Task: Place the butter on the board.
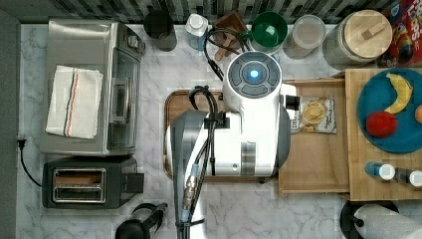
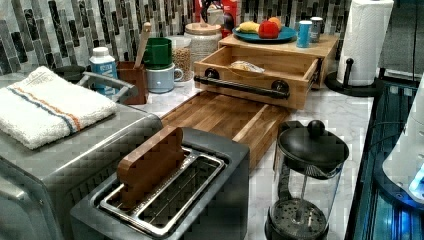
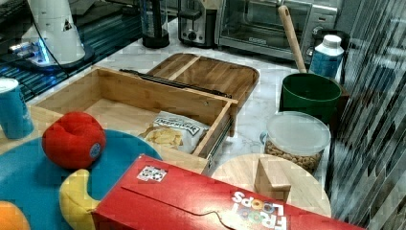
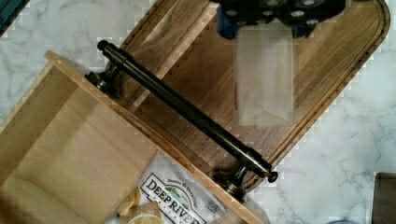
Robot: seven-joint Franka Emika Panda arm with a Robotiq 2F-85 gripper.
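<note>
The black pincer (image 4: pixel 264 21), at the wrist picture's upper edge, is clamping a pale, waxy-wrapped rectangular butter stick (image 4: pixel 264 74), hanging it over the dark brown rimmed wooden board (image 4: pixel 327 70) in the upper right so it drops inside the rim, clear of the black bar handle (image 4: pixel 187 112).

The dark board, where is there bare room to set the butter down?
The dark board lies bare between the tan tray's black handle and the toaster oven. The tan tray is free beside the chips bag. The back row of containers is crowded.
</note>
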